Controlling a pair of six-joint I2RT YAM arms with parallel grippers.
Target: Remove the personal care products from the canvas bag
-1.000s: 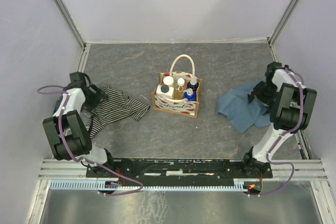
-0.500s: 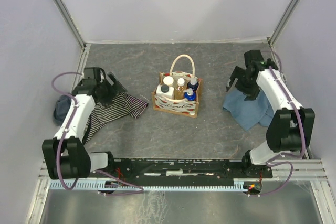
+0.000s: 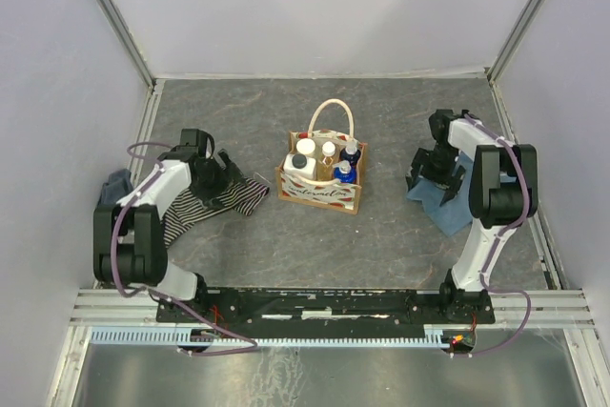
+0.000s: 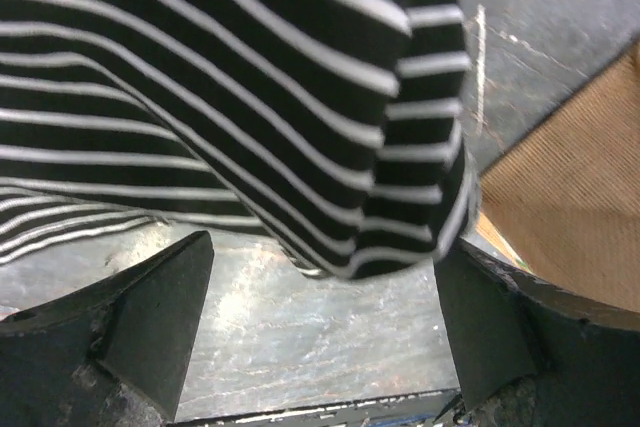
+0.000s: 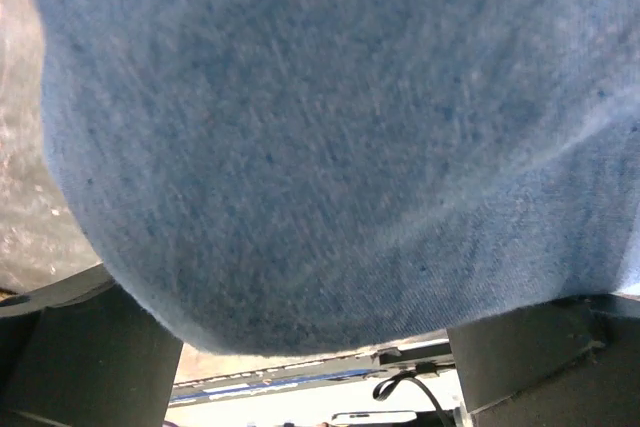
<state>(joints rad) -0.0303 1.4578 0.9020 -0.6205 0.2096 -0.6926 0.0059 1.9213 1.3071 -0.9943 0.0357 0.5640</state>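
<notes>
Top view: canvas bag (image 3: 320, 193) seen upright at tabletop (image 3: 248, 121) centre, personal care products (image 3: 324, 161) standing inside. Left gripper (image 3: 221, 176) spread over striped garment (image 3: 205, 205) near left edge. Right gripper (image 3: 431, 176) spread over blue cloth (image 3: 453, 212) near right edge.
Left wrist: jaws seen wide apart, nothing pinched; garment beyond them, tan bag side at right.
Right wrist: jaws wide apart, nothing pinched; view filled by cloth.

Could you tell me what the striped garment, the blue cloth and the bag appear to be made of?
The striped garment looks a soft matte knit, draping in folds. The blue cloth seems matte woven cotton, with fine flecked weave. The bag looks stiff tan canvas, finely ribbed.
</notes>
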